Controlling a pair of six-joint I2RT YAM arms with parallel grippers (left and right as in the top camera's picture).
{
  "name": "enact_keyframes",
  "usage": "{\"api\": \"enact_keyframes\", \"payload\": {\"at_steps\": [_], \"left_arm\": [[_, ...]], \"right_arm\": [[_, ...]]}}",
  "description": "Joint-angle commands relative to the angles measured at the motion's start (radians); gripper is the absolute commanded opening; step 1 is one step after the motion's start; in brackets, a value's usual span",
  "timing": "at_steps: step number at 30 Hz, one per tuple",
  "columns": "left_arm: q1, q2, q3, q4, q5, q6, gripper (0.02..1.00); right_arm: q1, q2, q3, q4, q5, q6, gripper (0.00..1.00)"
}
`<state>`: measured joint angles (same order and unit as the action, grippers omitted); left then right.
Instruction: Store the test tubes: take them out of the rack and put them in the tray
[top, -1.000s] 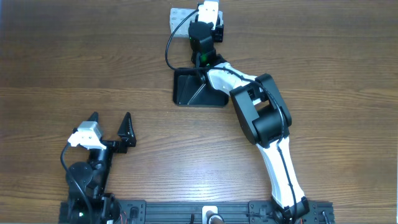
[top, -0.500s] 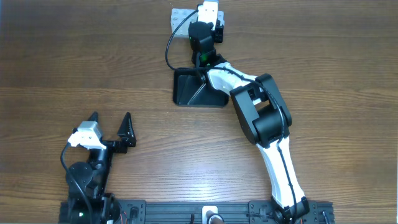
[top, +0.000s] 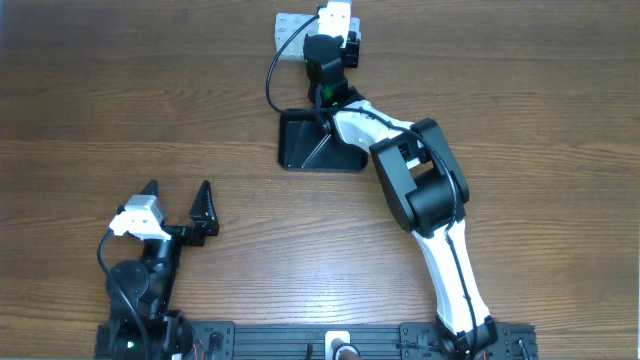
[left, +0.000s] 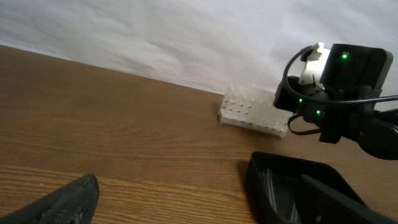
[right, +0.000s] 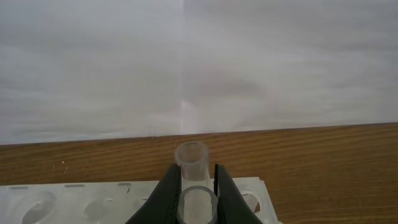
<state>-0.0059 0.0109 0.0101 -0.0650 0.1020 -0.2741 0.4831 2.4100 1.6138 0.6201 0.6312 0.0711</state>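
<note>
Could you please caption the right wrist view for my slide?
Right gripper closed on a clear test tube at the white rack.

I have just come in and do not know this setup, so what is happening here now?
At the far side of the wooden table, the right end effector is closed around a clear test tube standing in the white rack. The black tray sits on the near side of the rack. The left end effector is open near its own base, holding nothing.
</note>
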Motion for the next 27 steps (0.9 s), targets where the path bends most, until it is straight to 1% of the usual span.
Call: {"api": "enact_keyframes", "payload": {"at_steps": [1, 13, 27], "left_arm": [[0.004, -0.005, -0.004, -0.003, 0.013, -0.007, 1.000], [0.004, -0.005, -0.004, -0.003, 0.013, -0.007, 1.000], [0.004, -0.005, -0.004, -0.003, 0.013, -0.007, 0.998]], "right_arm": [[0.005, 0.027, 0.021, 0.018, 0.002, -0.002, 0.062], [0.009, -0.072, 0.022, 0.057, -0.006, -0.003, 0.009], [0.043, -0.313, 0.022, 0.045, -0.016, 0.003, 0.012]]}}
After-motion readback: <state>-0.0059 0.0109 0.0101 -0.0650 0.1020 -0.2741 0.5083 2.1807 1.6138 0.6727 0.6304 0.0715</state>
